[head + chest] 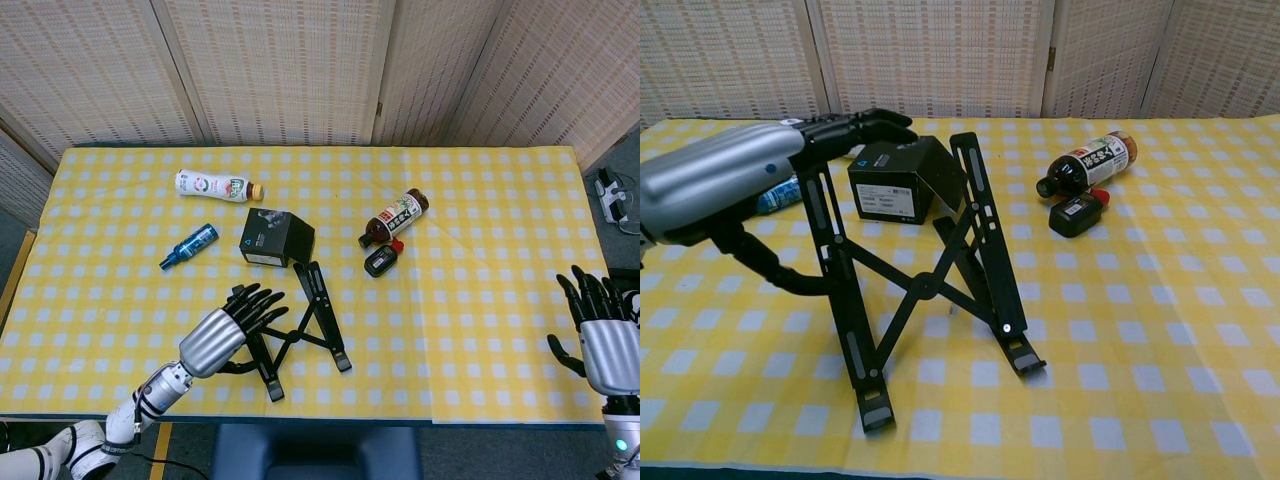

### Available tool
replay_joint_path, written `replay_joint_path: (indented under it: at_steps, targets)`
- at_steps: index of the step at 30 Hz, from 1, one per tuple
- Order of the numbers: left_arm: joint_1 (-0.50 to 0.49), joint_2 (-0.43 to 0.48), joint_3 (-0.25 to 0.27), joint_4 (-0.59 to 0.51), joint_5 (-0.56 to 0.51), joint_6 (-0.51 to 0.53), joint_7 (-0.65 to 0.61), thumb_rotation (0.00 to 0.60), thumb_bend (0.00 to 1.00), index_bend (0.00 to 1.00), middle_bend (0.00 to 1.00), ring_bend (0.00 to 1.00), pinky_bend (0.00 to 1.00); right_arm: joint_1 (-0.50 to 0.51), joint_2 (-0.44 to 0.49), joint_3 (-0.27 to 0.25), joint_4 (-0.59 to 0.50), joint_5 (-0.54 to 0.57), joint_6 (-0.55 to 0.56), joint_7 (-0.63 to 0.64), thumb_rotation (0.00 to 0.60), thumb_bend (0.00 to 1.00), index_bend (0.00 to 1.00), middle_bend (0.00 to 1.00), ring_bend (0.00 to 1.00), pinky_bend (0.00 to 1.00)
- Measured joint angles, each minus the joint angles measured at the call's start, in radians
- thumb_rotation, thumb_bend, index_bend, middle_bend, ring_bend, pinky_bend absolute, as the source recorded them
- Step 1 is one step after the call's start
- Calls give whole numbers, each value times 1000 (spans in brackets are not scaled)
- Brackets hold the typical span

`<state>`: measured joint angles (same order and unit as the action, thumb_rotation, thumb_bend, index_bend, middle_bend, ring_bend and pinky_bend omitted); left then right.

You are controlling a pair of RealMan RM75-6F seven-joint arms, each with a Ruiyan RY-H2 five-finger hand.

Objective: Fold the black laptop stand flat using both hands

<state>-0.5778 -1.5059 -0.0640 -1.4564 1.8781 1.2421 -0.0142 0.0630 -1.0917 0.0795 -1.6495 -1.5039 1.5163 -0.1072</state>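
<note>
Woven wicker-patterned screens back a table draped in yellow-and-white checked cloth. Near the middle of the front edge stands the black laptop stand, two slotted matte bars joined by a crossed scissor link, open and propped up. The left hand, silver-shelled with black fingers, reaches over the stand's left bar with fingers spread and thumb underneath; whether it touches the bar cannot be made out. The right hand hovers off the table's right edge, fingers apart, holding nothing, its lower part cut off. Behind the stand sit a black box, a dark brown bottle, a blue spray bottle and a white bottle.
</note>
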Motion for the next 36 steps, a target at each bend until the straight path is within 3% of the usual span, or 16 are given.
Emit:
replay_joint_path:
  at_steps: [5, 20, 25, 36]
  targets:
    - [-36, -64, 0, 57, -1, -22, 61, 600, 167, 0, 0, 0, 0, 1, -5, -2, 4, 2, -5, 1, 600, 338, 0, 0, 0, 0]
    - [-73, -144, 11, 154, -39, -64, 260, 600, 167, 0, 0, 0, 0, 5, -15, -3, 13, 7, -15, 3, 600, 338, 0, 0, 0, 0]
    - [-63, -149, 17, 175, -58, -55, 345, 600, 167, 0, 0, 0, 0, 4, -15, -4, 14, 3, -12, 3, 600, 338, 0, 0, 0, 0]
    - [-43, -125, 27, 248, -90, -13, 373, 600, 166, 0, 0, 0, 0, 1, -16, -6, 11, -3, -3, 2, 600, 338, 0, 0, 0, 0]
